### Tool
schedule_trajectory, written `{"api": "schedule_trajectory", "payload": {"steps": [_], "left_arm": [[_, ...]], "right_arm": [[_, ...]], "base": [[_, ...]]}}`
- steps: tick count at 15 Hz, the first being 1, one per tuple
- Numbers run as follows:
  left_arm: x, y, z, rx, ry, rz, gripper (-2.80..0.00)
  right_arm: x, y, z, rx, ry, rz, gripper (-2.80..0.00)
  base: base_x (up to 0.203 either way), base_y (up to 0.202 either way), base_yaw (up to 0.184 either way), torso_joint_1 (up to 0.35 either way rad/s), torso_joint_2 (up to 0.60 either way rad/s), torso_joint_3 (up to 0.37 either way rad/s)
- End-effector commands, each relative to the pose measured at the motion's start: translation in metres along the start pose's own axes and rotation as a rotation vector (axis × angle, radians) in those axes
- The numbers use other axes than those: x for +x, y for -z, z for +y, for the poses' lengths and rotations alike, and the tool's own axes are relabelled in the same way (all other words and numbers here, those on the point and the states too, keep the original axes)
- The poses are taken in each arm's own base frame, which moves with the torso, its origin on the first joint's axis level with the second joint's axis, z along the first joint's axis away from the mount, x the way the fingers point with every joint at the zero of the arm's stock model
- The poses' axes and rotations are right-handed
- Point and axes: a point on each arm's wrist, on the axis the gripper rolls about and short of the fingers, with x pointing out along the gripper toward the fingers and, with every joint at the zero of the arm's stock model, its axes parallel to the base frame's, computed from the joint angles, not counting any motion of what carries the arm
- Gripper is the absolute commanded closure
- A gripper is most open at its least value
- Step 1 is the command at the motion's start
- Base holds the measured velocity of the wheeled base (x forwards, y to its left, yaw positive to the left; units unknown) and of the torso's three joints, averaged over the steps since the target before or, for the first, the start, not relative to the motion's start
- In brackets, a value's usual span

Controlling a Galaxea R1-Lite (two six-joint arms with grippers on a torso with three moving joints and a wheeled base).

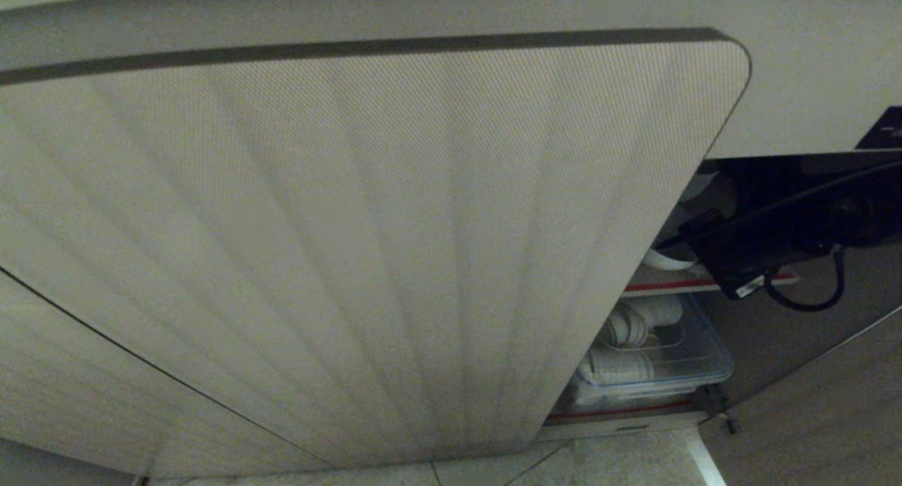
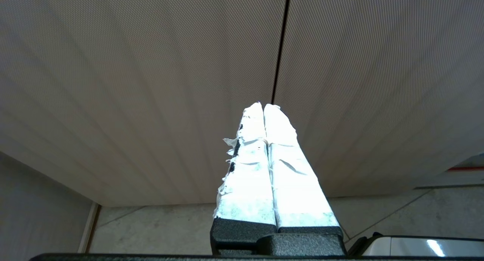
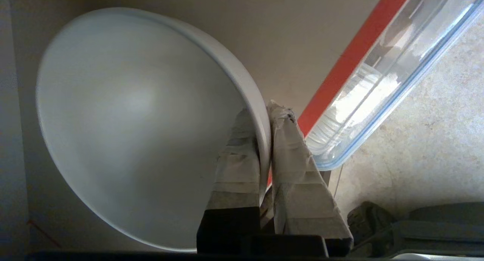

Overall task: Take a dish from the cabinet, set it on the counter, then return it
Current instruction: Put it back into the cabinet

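Looking through the right wrist camera, I see the right gripper [image 3: 266, 117] pinched down on the rim of the dish [image 3: 128, 121], one taped finger inside the white bowl and the other outside its wall, with only the rim's thickness between them. The dish hangs over the brown shelf [image 3: 302, 53] of the cabinet [image 1: 366, 246], whose red front edge runs just beside the fingers; a clear plastic container [image 3: 382, 90] with a blue-tinted rim sits beyond that edge, over the speckled floor [image 3: 435, 140].

From the head camera, the fluted beige door fills most of my view. At the opening on the right I see the dark right arm [image 1: 768, 232] reaching in, and what I take to be a sliver of the dish under it, though it is dim there.

The left gripper [image 2: 263, 106] is parked facing the closed doors, its taped fingers pressed together on nothing.
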Motion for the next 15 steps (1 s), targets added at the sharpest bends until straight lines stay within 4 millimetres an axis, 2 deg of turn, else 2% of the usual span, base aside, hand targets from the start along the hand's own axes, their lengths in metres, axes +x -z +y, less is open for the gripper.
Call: {"api": "schedule_trajectory", "payload": {"steps": [1,15], "left_arm": [[0.0,0.0,0.0,0.0,0.0,0.0,0.0],[0.0,0.0,0.0,0.0,0.0,0.0,0.0]], "right_arm": [[0.0024,0.0007,-0.0005,0.005,0.008,0.001,0.0],[0.0065,0.0012,-0.0005,0.004,0.015,-0.002,0.0]], "base": [[0.0,0.0,0.0,0.0,0.0,0.0],[0.0,0.0,0.0,0.0,0.0,0.0]]}}
